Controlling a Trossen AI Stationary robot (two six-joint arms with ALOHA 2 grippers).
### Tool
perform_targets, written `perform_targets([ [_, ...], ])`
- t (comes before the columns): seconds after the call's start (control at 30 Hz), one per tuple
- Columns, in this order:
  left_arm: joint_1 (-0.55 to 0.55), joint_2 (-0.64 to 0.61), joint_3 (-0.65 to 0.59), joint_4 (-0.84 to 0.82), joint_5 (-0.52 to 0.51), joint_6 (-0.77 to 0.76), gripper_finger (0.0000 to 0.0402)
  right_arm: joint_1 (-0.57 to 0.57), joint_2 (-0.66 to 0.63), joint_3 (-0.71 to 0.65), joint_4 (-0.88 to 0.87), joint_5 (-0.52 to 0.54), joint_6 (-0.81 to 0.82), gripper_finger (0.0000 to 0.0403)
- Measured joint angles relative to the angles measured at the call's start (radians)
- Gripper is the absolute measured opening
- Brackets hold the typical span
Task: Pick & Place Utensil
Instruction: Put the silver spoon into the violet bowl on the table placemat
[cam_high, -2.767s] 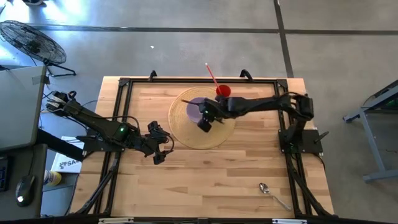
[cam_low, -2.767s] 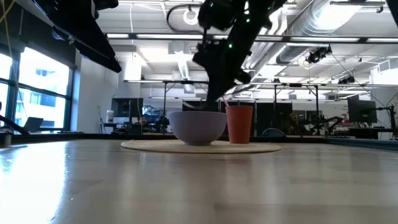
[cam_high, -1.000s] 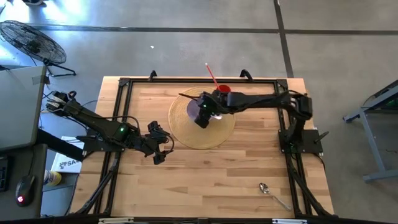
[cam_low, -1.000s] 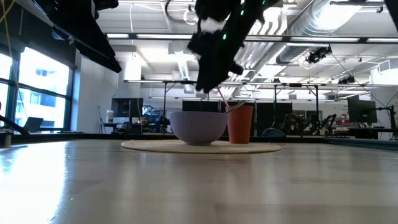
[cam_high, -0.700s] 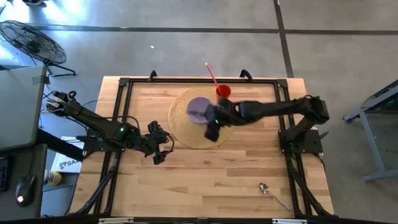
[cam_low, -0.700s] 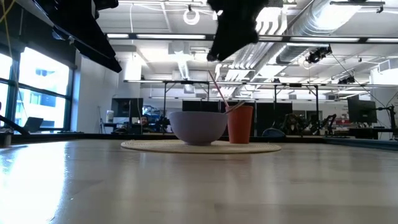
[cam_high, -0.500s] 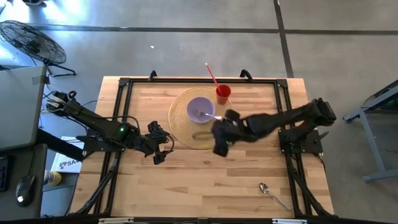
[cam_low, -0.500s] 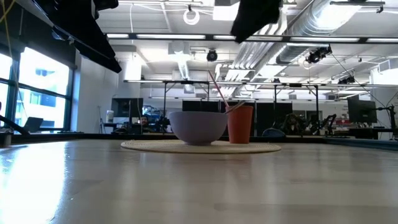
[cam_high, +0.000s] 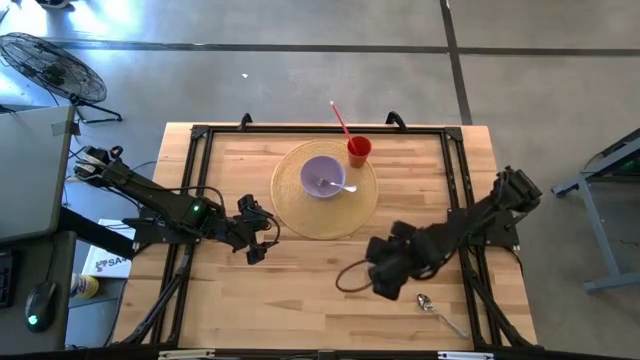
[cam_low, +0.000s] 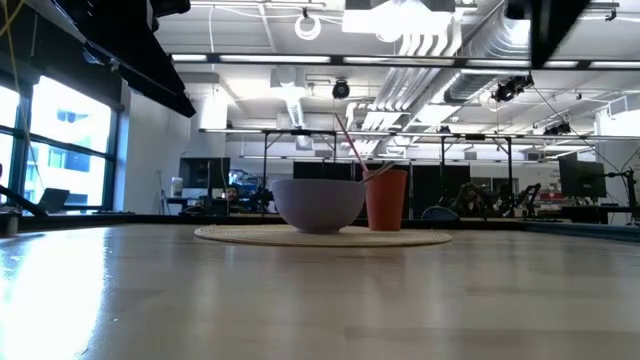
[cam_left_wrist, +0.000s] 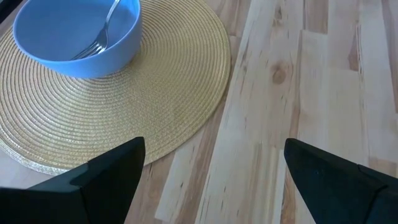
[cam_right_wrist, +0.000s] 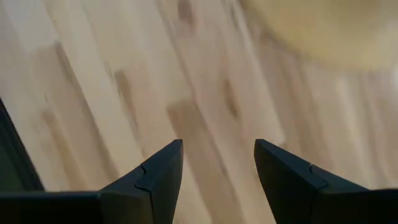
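Observation:
A purple bowl (cam_high: 323, 179) stands on a round woven mat (cam_high: 300, 215) at the table's far middle. A metal fork (cam_high: 340, 186) lies in it, its handle resting on the bowl's right rim; the left wrist view shows the fork (cam_left_wrist: 99, 37) too. A red cup (cam_high: 359, 150) with a red straw (cam_high: 340, 120) stands on the mat's far right edge. A metal spoon (cam_high: 435, 308) lies flat near the table's near right corner. My right gripper (cam_high: 384, 285) is open above bare table, left of the spoon. My left gripper (cam_high: 262, 243) is open, left of the mat.
A black frame (cam_high: 200, 135) runs around the table's edges. Bare wood (cam_high: 300, 300) lies between the mat and the near edge. In the low view the bowl (cam_low: 318, 203) and cup (cam_low: 386, 200) stand side by side on the mat (cam_low: 320, 237).
My right gripper has swung quickly from above the bowl toward the near edge and right, ending close to the spoon. The fork now shows lying in the bowl. The bowl, cup and spoon have stayed in place.

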Motion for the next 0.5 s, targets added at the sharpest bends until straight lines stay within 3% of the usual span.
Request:
perform_targets([
  [0.27,0.0,0.0,0.0,0.0,0.0,0.0,0.0378,0.1,0.07,0.0,-0.08,-0.113,0.214,0.0193],
  [0.5,0.0,0.0,0.0,0.0,0.0,0.0,0.0378,0.16,0.166,0.0,-0.101,-0.41,0.339,0.0193],
])
